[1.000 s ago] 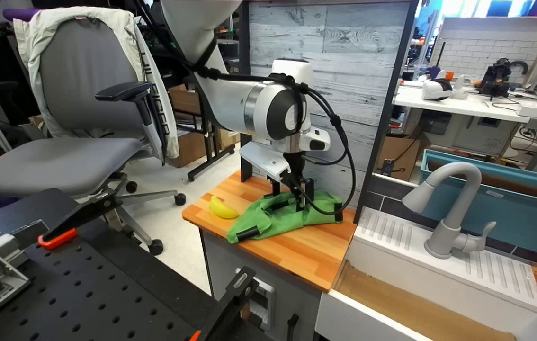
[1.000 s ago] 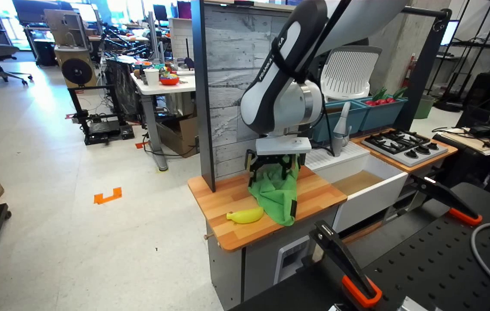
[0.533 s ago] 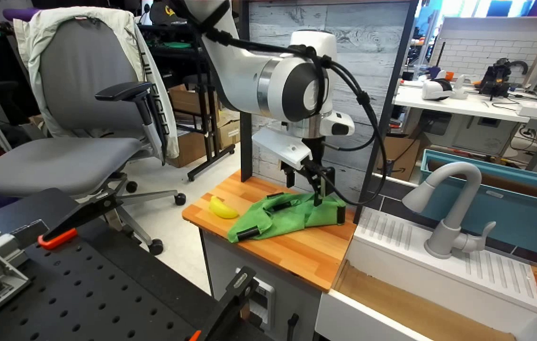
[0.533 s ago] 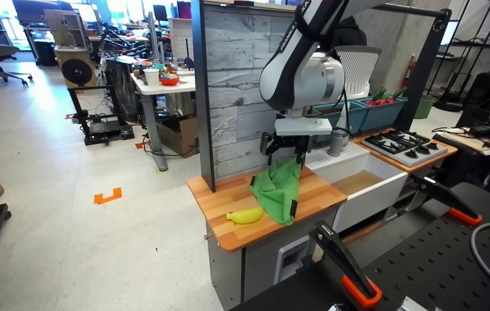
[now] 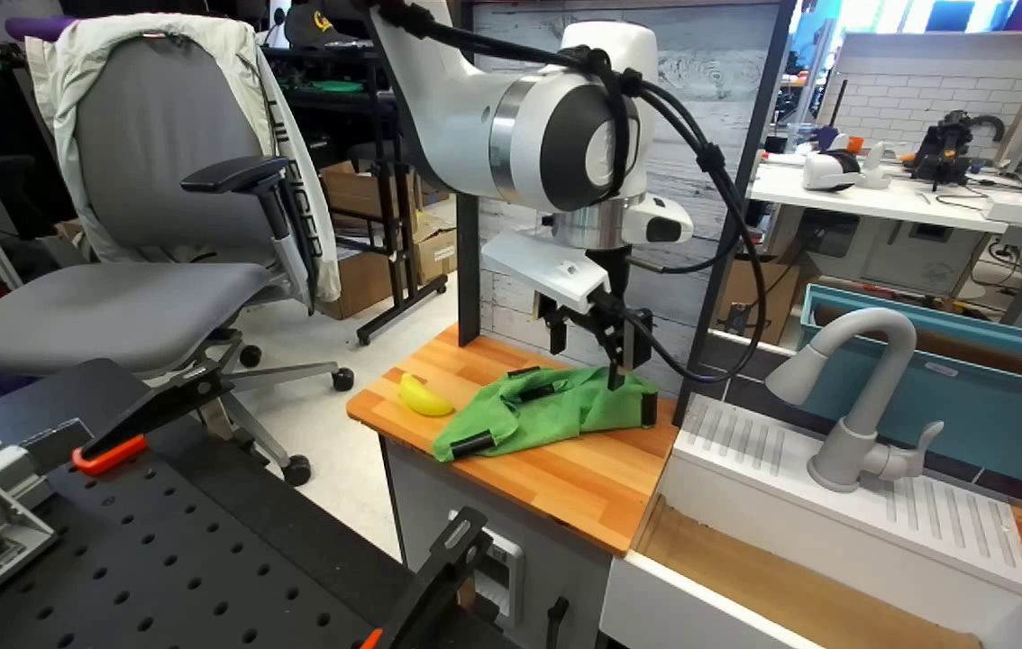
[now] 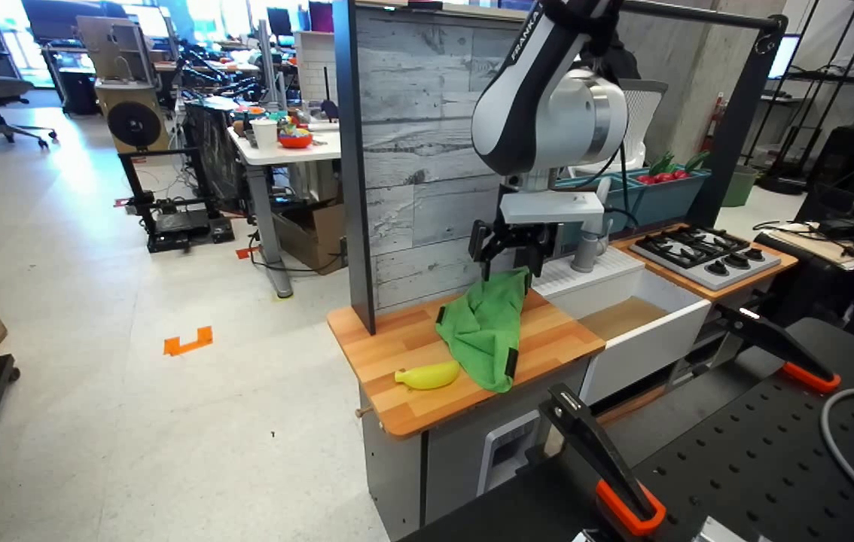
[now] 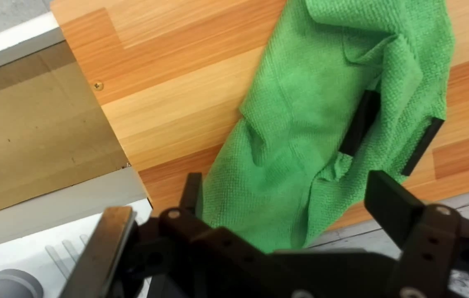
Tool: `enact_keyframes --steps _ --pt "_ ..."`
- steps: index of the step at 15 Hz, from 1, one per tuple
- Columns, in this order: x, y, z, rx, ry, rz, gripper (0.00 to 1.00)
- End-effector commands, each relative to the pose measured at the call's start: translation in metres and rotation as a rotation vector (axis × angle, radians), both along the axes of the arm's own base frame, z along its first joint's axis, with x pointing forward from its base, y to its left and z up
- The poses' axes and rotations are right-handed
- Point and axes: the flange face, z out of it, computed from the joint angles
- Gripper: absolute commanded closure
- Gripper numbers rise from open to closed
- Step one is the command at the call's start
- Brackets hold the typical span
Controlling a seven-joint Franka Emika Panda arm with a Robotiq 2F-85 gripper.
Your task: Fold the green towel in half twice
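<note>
Black two-fingered gripper [image 5: 588, 362]: raised since the earlier frame, now hovers above the bright green soft cloth towel [image 5: 556, 419]; towel outline little changed.
Jaws: wide apart, holding nothing.
Towel: rumpled on the wooden worktop [image 5: 601, 487], near the yellow banana-shaped object [image 5: 424, 397].
Fold one: seems roughly made; layers overlap, edges unaligned.
Fold two: no clean crease visible; probably left to do, after straightening.

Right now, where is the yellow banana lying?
In both exterior views, the yellow banana lies on the wooden tabletop, just left of the green towel in the picture; the wrist view does not show it.
</note>
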Motion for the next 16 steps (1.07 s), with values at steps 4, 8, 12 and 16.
enact_keyframes --steps 4,8,12,16 --pt "0.0 0.0 -0.002 0.0 0.003 0.001 0.0" --pt "0.0 0.007 -0.011 -0.003 0.024 0.049 0.0" --pt "-0.005 0.022 -0.029 0.011 0.035 0.187 0.0" --pt "-0.017 0.032 -0.045 0.018 0.032 0.328 0.0"
